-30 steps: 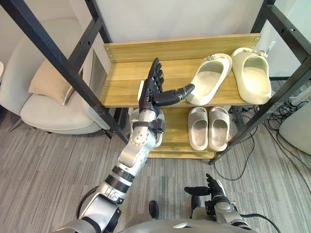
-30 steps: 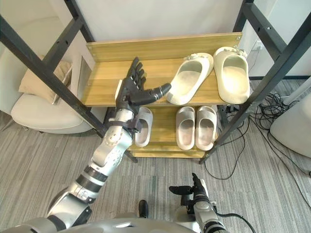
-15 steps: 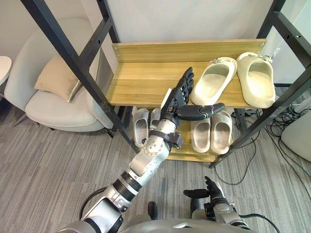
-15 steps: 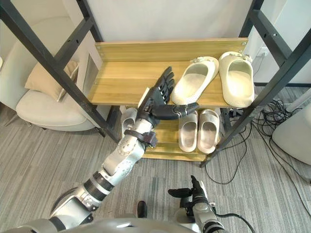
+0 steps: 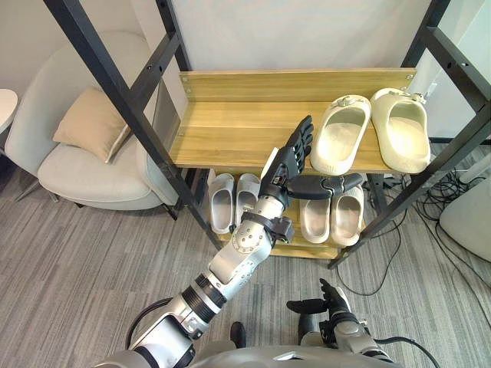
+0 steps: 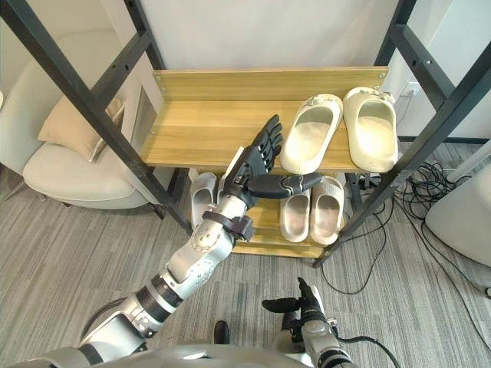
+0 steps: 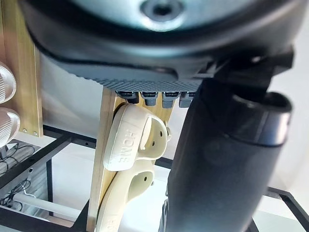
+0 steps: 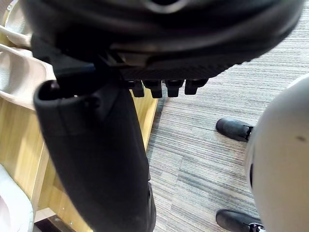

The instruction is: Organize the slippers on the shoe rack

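Left hand (image 5: 282, 167), fingers straight and thumb spread wide, hovers mid-frame beside the cream slippers (image 5: 341, 142) on the shoe rack (image 5: 230, 130); right hand (image 5: 326, 302) hangs relaxed, bottom edge.

Two cream slippers sit soles-down on the top shelf of the rack (image 5: 230, 134): the tilted slipper (image 5: 340, 139) just right of my left fingers (image 5: 301, 140), the straight slipper (image 5: 404, 132) farther right. On the lower shelf, under the fingers: a grey pair (image 5: 347, 217) and a white pair (image 5: 221, 201).
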You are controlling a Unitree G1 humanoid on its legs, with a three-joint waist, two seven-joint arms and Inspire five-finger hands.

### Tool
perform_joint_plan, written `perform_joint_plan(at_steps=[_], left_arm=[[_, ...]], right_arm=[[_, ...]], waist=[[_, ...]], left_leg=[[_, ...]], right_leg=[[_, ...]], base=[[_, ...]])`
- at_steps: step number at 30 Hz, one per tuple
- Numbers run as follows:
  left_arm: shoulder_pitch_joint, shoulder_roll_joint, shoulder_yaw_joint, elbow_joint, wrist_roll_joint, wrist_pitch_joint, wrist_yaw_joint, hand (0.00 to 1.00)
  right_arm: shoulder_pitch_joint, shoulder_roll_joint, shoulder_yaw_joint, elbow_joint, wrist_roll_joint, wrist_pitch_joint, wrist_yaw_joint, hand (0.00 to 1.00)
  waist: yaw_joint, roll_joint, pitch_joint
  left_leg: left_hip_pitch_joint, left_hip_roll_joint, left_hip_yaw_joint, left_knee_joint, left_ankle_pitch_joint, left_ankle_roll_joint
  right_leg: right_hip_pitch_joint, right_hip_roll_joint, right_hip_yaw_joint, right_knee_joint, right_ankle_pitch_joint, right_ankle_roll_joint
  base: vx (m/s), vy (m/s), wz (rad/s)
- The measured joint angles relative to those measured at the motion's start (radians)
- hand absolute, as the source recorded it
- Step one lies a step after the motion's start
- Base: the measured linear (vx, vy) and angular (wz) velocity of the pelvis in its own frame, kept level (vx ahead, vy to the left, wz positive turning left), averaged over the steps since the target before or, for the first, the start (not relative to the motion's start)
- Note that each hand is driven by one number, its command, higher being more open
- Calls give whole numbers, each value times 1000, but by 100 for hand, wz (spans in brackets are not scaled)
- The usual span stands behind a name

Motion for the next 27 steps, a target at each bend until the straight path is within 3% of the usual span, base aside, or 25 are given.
perform_joint_plan(at_steps=[27], left_arm=[[-138, -79, -57, 177, 20, -33, 44, 100]], right_arm=[[5, 8, -72, 22, 2, 0, -26, 100]], waist=[[-24, -8, -3]], left_leg=[[-1, 0, 34, -21, 0, -8]], right_leg=[[-27, 1, 28, 0, -1, 3]], base=[[0, 1, -3]])
